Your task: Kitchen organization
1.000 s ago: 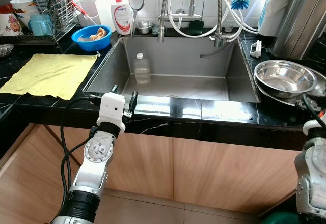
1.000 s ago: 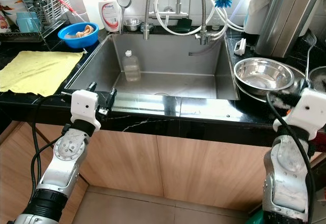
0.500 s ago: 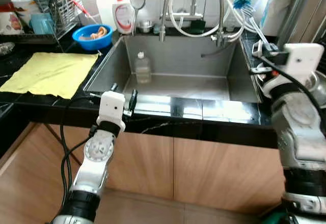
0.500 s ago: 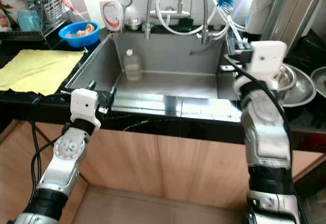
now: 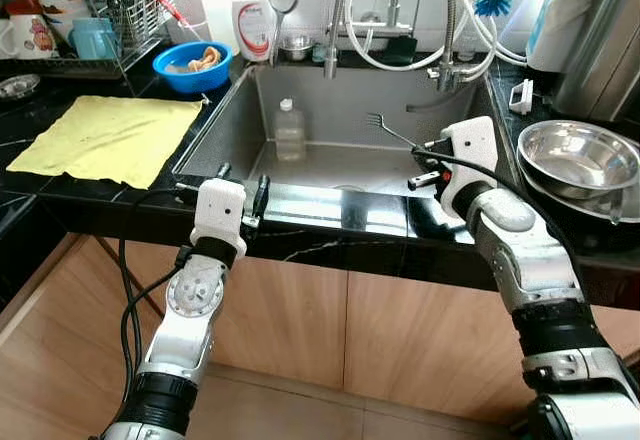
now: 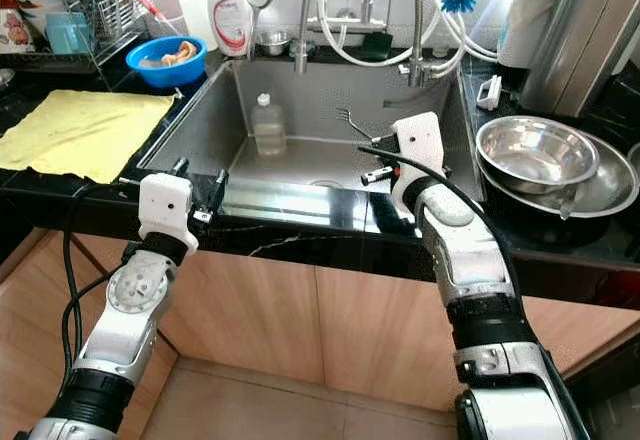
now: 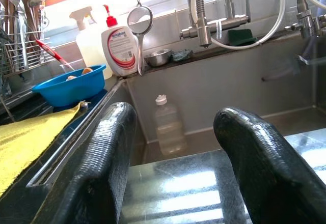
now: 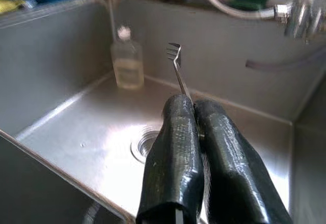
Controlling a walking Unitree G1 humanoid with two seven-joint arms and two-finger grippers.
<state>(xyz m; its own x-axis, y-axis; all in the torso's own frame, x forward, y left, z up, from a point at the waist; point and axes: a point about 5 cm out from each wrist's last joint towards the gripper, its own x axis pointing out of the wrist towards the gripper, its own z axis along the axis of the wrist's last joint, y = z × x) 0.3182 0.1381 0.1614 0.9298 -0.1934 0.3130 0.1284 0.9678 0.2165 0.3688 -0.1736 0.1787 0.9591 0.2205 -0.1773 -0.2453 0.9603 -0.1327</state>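
Note:
My right gripper (image 5: 421, 161) hangs over the right part of the steel sink (image 5: 345, 110), shut on a metal fork (image 8: 176, 65). The fork (image 5: 385, 128) sticks out past the fingertips, tines toward the sink's back wall. A clear plastic bottle (image 5: 290, 132) stands upright in the sink at its back left. At the counter's front edge, in front of the sink's left part, my left gripper (image 5: 243, 186) is open, fingers (image 7: 109, 147) spread with nothing between them.
A yellow cloth (image 5: 110, 136) lies on the black counter at the left. Behind it are a blue bowl (image 5: 196, 62), a dish rack (image 5: 110, 15) and a soap bottle (image 5: 256, 26). Steel bowls (image 5: 577, 157) sit right of the sink. Faucet hoses (image 5: 440, 30) hang over the back.
My right arm has swung left from the steel bowls to above the sink, and the fork now shows in its fingers. The left arm has stayed put; the camera shifted slightly.

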